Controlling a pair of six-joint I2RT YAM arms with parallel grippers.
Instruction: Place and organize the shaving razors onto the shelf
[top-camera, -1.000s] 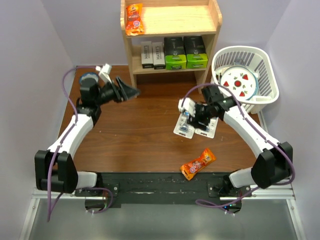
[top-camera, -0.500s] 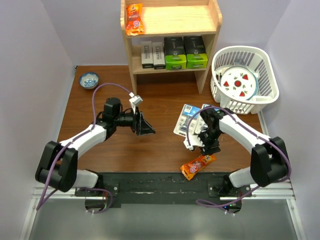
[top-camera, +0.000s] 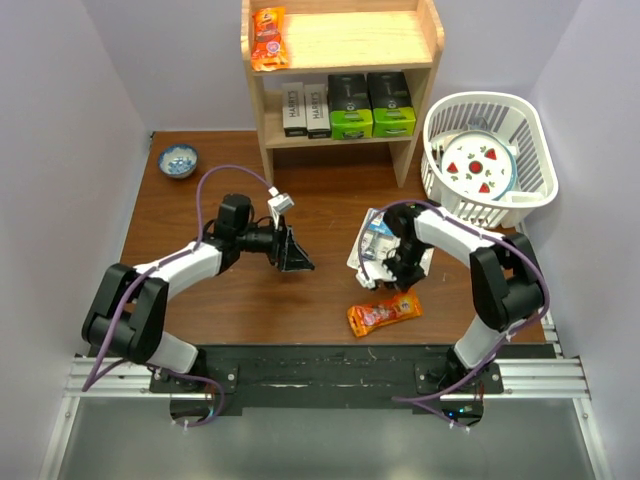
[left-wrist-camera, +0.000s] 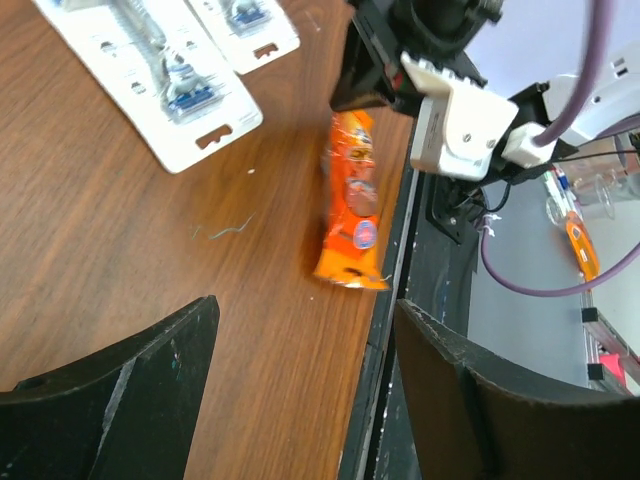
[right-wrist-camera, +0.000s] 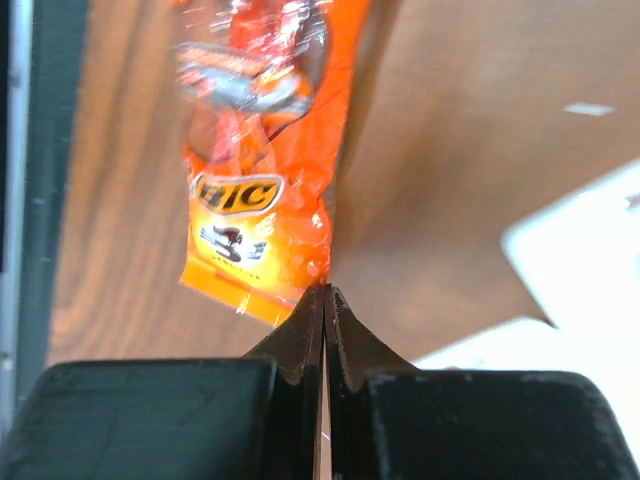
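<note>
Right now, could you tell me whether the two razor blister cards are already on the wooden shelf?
No, the blister cards lie flat on the brown table in front of the wooden shelf, not on either board.

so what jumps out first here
The wooden shelf at the back, with black and green boxes on its lower board. Then the orange packet near the front edge of the table, the right jaws shut right by it, and the white basket on the right.
</note>
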